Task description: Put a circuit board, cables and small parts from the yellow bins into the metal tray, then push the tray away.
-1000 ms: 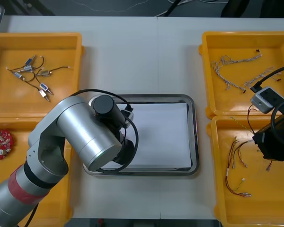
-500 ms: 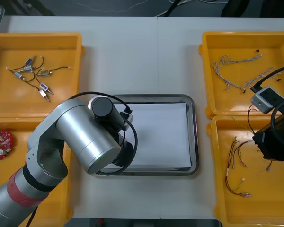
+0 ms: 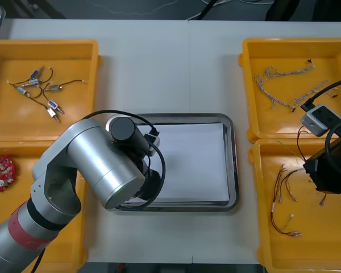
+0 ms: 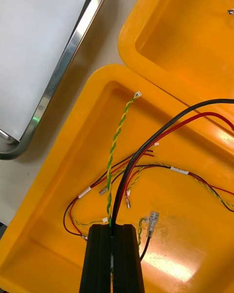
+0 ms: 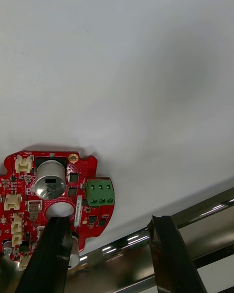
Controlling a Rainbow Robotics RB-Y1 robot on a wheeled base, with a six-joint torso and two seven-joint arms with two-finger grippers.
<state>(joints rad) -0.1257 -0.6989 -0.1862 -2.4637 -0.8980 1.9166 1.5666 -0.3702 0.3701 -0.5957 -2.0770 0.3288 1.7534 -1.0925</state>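
My left gripper [image 5: 109,222] stands open just above the near left rim of the metal tray [image 3: 232,165]. A round red circuit board [image 5: 53,195] with a green connector lies flat on the tray's white inside. It sits beside one finger [image 5: 53,254], and its edge lies between the two fingers. In the front view the left arm [image 3: 102,165] covers the board. My right gripper [image 4: 112,227] is above the near right yellow bin [image 4: 58,185]. It is shut, with a twisted yellow-green cable [image 4: 118,136] and a black cable [image 4: 146,149] running into its fingertips.
The far left bin [image 3: 74,57] holds small metal parts [image 3: 40,91]. More red boards [image 3: 0,170] lie in the near left bin. Twisted cables [image 3: 284,85] lie in the far right bin. Red and black wires [image 3: 281,193] are spread out left of the right gripper.
My left gripper has opened and let go of the circuit board on the tray. The left arm shifted slightly toward me. The right arm has not moved.
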